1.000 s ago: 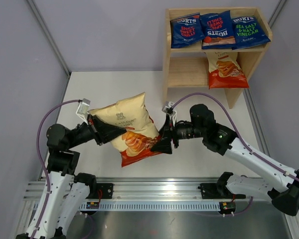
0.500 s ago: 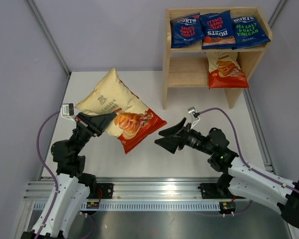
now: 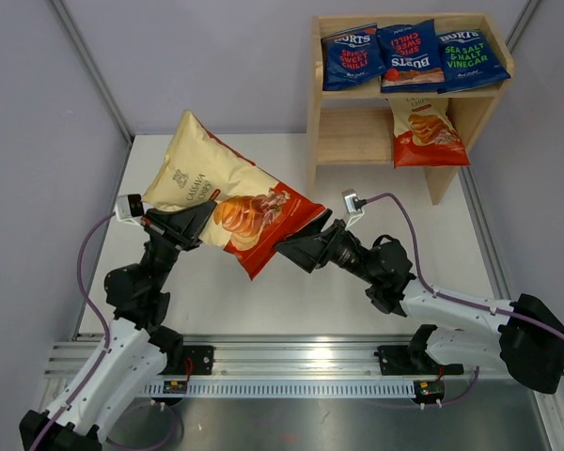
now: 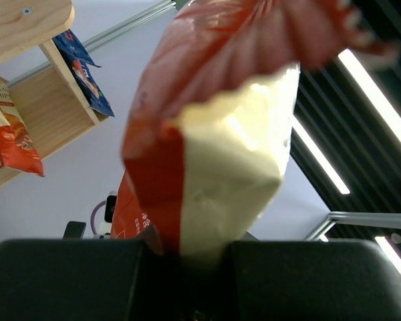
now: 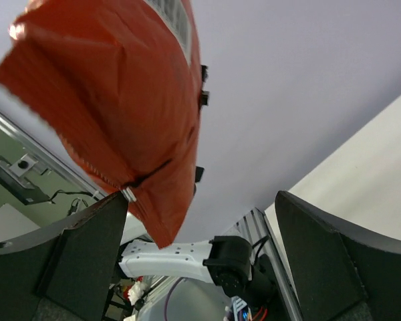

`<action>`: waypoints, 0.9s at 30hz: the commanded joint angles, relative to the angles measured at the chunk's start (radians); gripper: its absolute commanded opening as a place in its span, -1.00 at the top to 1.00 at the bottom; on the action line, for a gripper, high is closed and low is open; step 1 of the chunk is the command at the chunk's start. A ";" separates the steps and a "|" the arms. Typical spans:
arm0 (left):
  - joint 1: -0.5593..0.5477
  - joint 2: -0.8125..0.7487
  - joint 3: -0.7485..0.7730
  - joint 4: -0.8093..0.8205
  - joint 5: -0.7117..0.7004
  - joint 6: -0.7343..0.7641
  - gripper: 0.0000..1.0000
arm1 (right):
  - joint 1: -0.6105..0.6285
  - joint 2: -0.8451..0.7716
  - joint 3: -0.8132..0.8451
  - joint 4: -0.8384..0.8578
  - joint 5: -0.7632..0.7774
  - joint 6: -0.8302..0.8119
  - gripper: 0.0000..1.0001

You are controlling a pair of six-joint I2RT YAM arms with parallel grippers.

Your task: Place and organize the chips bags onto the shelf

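Left gripper (image 3: 190,225) is clamped on the near edge of a chips bag (image 3: 216,193), which is pinched between its fingers (image 4: 60,277). The bag is glossy, with a cream top and a red-orange bottom bearing a crisp picture. It hangs tilted in the air above the left half of the table (image 3: 263,301). Right gripper (image 3: 289,248) has its jaws wide apart just beside the bag's red corner; contact cannot be determined.

The shelf (image 3: 312,113) stands at the far right corner. Its top tier carries three blue bags (image 3: 411,56). A second cream bag (image 3: 425,132) sits at the right of the lower tier.

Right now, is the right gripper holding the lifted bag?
No: the right gripper has its jaws wide open, and only the left gripper pinches the lifted bag.
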 commanded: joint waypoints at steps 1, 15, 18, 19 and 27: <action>-0.063 0.042 -0.003 0.152 -0.119 -0.016 0.98 | 0.019 0.025 0.098 0.166 0.002 -0.010 -0.99; -0.200 0.206 -0.060 0.302 -0.188 0.030 0.99 | 0.019 -0.029 0.098 0.137 -0.061 -0.055 -0.99; -0.200 0.213 -0.060 0.318 -0.168 0.081 0.99 | 0.019 -0.066 0.059 0.124 0.000 -0.020 -0.99; -0.201 0.233 -0.057 0.366 -0.154 0.099 0.99 | 0.019 -0.079 0.057 0.112 0.038 0.006 -0.99; -0.255 0.322 -0.023 0.503 -0.073 0.161 0.92 | 0.018 -0.084 0.091 -0.019 0.143 0.011 -0.75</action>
